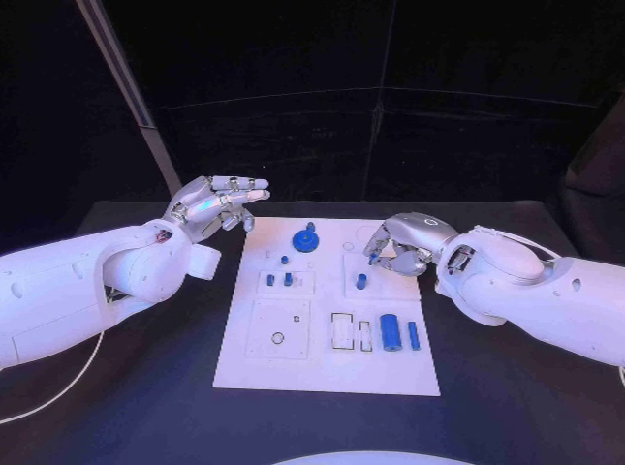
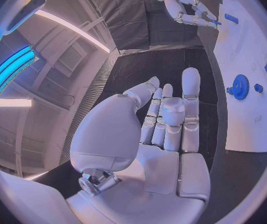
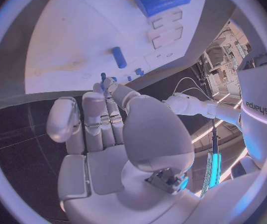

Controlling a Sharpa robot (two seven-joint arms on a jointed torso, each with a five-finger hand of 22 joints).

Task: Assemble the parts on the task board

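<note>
The white task board (image 1: 327, 363) lies in the middle of the black table. On it are a blue gear (image 1: 305, 238), a blue peg (image 1: 361, 281), a thick blue cylinder (image 1: 390, 331), a slim blue bar (image 1: 413, 335) and small blue pieces (image 1: 279, 281). My right hand (image 1: 396, 247) hovers over the board's far right part, fingers curled, pinching a small blue pin (image 3: 103, 76) at its fingertips; the peg (image 3: 119, 57) lies just nearer. My left hand (image 1: 217, 203) is raised off the board's far left corner, fingers apart and holding nothing. From its wrist, the gear (image 2: 239, 86) shows on the board (image 2: 251, 129).
Bare black table (image 1: 144, 387) surrounds the board on all sides. A slanted metal pole (image 1: 131, 97) rises behind my left hand. Recessed slots (image 1: 349, 331) and a square plate with a hole (image 1: 279, 329) mark the board's near half.
</note>
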